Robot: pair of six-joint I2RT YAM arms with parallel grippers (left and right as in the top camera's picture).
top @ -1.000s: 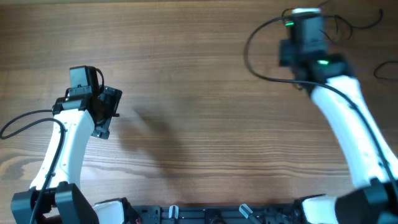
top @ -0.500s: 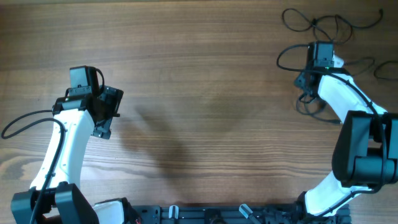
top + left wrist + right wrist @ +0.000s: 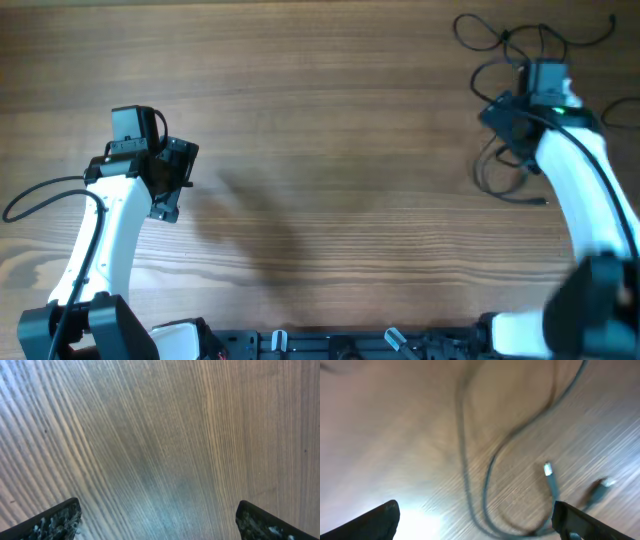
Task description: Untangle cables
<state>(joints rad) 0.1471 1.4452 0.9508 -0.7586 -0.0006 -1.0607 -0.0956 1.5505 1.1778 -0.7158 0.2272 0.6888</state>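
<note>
The left claw (image 3: 159,522) stands wide open over the wood-grain surface (image 3: 330,130), only its tips showing in the wrist view. At the far right the cables (image 3: 497,38) lie in thin loops, partly hidden beneath the right arm (image 3: 580,190) and cut by the frame edge. The right claw (image 3: 477,517) gapes wide, gripping nothing, above a blurred loop and two plug ends (image 3: 548,468).

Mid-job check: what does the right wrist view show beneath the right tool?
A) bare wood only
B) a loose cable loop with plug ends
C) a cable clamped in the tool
B: a thin cable loops loosely on the table, plug ends beside it, under the open right tool.
</note>
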